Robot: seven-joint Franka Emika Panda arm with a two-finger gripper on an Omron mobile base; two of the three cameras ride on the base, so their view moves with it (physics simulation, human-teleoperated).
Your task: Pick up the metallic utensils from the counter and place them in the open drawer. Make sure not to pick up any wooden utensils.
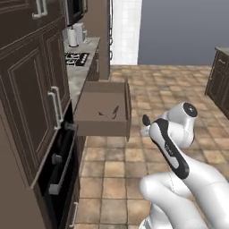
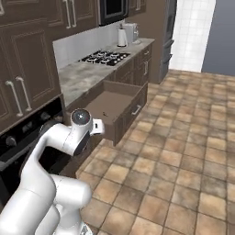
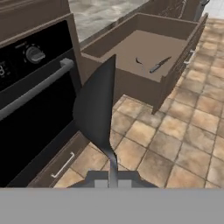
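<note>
The gripper [image 3: 113, 183] is clamping the spatula [image 3: 97, 111] by its handle beside the open drawer [image 1: 103, 99], where the knife [image 3: 159, 64] is lying, so it should be carrying the spatula over the rim before releasing.

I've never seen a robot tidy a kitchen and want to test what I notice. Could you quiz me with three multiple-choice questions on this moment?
1. Where does the slim black-handled knife lie?
A. on the stove
B. in the dark brown wooden drawer
C. on the floor

2. What colour is the wide-bladed spatula nearest the hand camera?
A. light tan
B. red
C. dark grey

3. What state is the gripper in?
A. shut on the spatula's handle
B. open and empty
C. shut on the knife

Answers: 1 B, the knife rests on the open drawer's floor; 2 C, its blade is plainly dark grey; 3 A, the handle runs down between the fingertips.
</note>
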